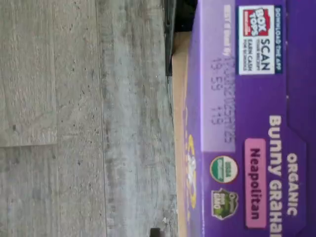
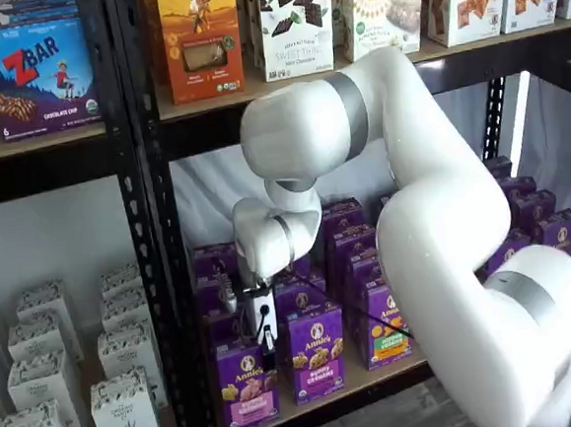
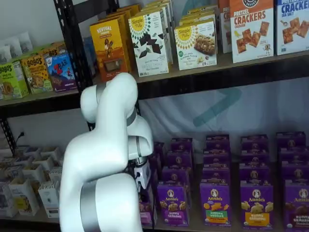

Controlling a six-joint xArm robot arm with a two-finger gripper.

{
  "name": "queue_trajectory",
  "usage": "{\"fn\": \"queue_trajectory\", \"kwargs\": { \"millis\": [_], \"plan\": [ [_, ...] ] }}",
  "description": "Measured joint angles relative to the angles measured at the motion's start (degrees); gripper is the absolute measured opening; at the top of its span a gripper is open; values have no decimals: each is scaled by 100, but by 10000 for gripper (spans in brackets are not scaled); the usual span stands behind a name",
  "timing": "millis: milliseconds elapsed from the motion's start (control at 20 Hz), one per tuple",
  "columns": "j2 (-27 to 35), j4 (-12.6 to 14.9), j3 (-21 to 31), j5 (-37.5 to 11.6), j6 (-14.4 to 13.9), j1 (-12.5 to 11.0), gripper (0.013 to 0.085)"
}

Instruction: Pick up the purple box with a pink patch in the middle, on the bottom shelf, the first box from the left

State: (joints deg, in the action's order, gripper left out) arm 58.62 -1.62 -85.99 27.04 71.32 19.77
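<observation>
The purple box (image 2: 247,387) stands at the left front of the bottom shelf (image 2: 332,404), with a pink patch low on its front. My gripper (image 2: 266,344) hangs straight over the box's top, its black fingers reaching down almost to the shelf. No gap between the fingers shows, and I cannot tell whether they press on the box. In a shelf view my own arm hides most of the purple box (image 3: 147,208), and the gripper (image 3: 143,184) shows only as a white body. The right part of the wrist view is filled by the purple box (image 1: 247,123) seen close up, with a pink "Neapolitan" label.
More purple Annie's boxes (image 2: 316,352) stand in rows right beside and behind the target. A black upright (image 2: 162,282) rises just left of it. White boxes (image 2: 123,414) fill the neighbouring bay. The wrist view shows the tan shelf edge (image 1: 178,98) and grey plank floor (image 1: 74,123).
</observation>
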Motion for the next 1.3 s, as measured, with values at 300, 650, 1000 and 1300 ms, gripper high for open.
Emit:
{"fn": "queue_trajectory", "kwargs": {
  "millis": [300, 650, 1000, 1300],
  "plan": [
    [-5, 0, 28, -48, 3, -3, 610],
    [24, -40, -27, 17, 17, 20, 610],
    [50, -55, -82, 60, 14, 35, 610],
    [82, -30, -157, 142, -31, 55, 490]
  ]
}}
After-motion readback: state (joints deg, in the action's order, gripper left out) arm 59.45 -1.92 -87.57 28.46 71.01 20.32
